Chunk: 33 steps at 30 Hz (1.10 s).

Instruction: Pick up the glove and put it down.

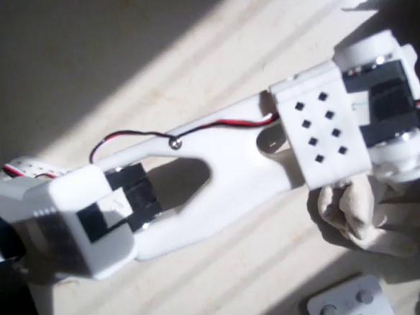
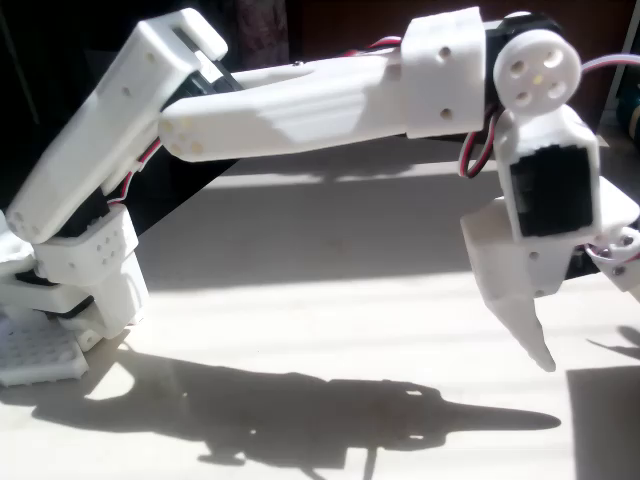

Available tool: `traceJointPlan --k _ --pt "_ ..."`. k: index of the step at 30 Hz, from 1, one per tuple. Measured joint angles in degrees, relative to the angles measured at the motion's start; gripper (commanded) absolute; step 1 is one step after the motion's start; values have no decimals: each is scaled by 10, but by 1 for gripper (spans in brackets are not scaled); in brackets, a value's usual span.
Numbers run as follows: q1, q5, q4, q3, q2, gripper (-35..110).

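Note:
The beige-cream glove (image 1: 369, 215) lies crumpled on the light table at the right of the overhead view, its stubby fingers pointing right. It sits just below the white arm's wrist block (image 1: 323, 124), which covers the gripper from above. In the fixed view the gripper (image 2: 585, 320) hangs at the right, pointing down, a little above the table. Its long fixed finger (image 2: 525, 320) tapers to a tip, and the other jaw is swung out toward the right edge. The gripper is open and nothing shows between the jaws.
A white plastic device with round buttons (image 1: 346, 303) lies at the bottom edge, just below the glove. The arm's base (image 2: 60, 290) stands at the left. Strong sunlight throws the arm's dark shadow (image 2: 300, 415) across the table's front.

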Motion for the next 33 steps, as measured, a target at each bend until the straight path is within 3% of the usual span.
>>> traceJointPlan --k 6,16,33 --pt "0 0 -7 0 -26 28" --pt "0 0 -10 0 -27 1" --pt "0 1 -10 0 -27 0"
